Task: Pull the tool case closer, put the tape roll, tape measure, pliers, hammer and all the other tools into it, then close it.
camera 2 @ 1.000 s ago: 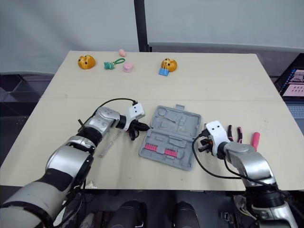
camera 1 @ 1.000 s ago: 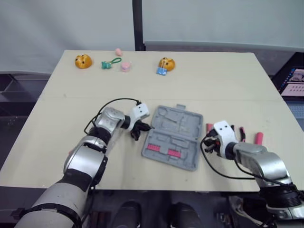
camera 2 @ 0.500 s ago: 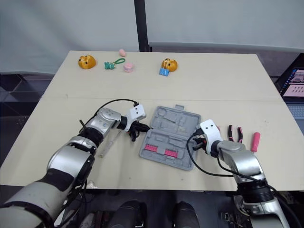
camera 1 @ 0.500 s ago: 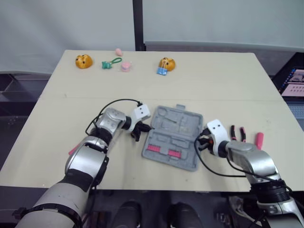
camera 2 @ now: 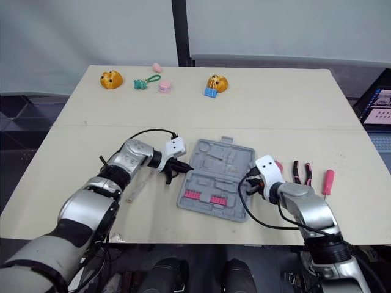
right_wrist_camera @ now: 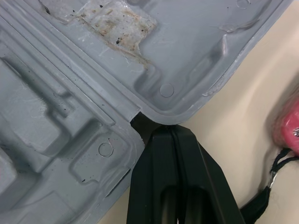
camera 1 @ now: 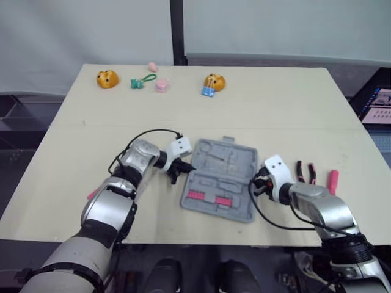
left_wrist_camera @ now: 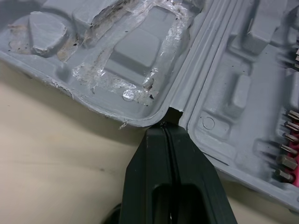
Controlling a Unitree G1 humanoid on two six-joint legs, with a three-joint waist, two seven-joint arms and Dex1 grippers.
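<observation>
**Drawing the open grey moulded-plastic tool case (camera 1: 220,177) closer**

The left gripper (left_wrist_camera: 169,127) has its black fingers pressed together, tips seated in the hinge notch at the case's left end. The case lies flat on the matte beige table (camera 1: 275,110) between both arms. At its opposite hinge notch, the right gripper (right_wrist_camera: 166,128) is likewise closed. Pull both ends evenly: the hard, ribbed shell probably slides readily and may skew if one side leads. Black-and-pink pliers (camera 1: 304,171) and a pink-handled tool (camera 1: 333,180) lie just beyond.
</observation>
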